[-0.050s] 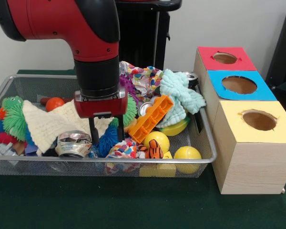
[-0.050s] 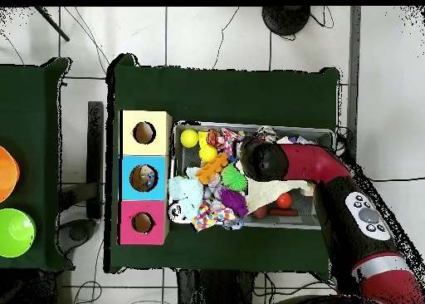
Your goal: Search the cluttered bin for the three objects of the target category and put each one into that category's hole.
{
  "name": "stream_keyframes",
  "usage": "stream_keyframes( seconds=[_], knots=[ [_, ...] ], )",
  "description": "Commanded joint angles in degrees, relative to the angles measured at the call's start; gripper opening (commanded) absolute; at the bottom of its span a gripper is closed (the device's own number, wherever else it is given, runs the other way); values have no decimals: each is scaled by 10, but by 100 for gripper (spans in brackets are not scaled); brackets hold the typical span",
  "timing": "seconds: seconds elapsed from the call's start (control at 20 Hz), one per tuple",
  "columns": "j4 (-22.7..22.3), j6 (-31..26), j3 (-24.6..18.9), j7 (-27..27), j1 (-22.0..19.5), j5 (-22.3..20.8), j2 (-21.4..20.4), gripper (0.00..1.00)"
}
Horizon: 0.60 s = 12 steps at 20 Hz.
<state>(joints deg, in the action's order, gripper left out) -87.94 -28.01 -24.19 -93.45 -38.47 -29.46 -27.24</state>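
Green-covered bench [image 1: 133, 205], white wall behind; on it stood a wire-mesh bin [image 1: 207, 148] and, just beside it, a row of three boxes with holes: red box [image 1: 224, 58], blue box [image 1: 239, 85], yellow box [image 1: 258, 121].

Gripper [image 1: 106, 134]: lowered into the bin's middle, its two dark fingers parted and reaching down either side of a blue spiky ball [image 1: 107, 141]; nothing was yet clamped.

Contents you had to sort: cream cloth [image 1: 47, 125], mint cloth [image 1: 178, 93], orange plastic block [image 1: 151, 118], crushed silver can [image 1: 73, 143], yellow balls [image 1: 187, 153], green spiky toy [image 1: 13, 117].

Handling advice: you needed to settle which category was wanted; the task names none. Had it been the spiky toys, you would have done well to close low on the ball's body, since soft spines slip, and to lift straight up clear of the cream cloth touching it.

Obscured: the arm covered the bin's centre from overhead; the fingertips sank among the clutter; the lower layer could not be made out.
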Motion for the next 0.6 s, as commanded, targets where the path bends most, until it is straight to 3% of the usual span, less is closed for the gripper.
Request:
stream_keyframes(
  seconds=[0.05,0.6],
  knots=[
    [5,-32,-42,91,-17,-30,33,100],
    [39,-83,-66,141,-48,-27,28,100]
  ],
)
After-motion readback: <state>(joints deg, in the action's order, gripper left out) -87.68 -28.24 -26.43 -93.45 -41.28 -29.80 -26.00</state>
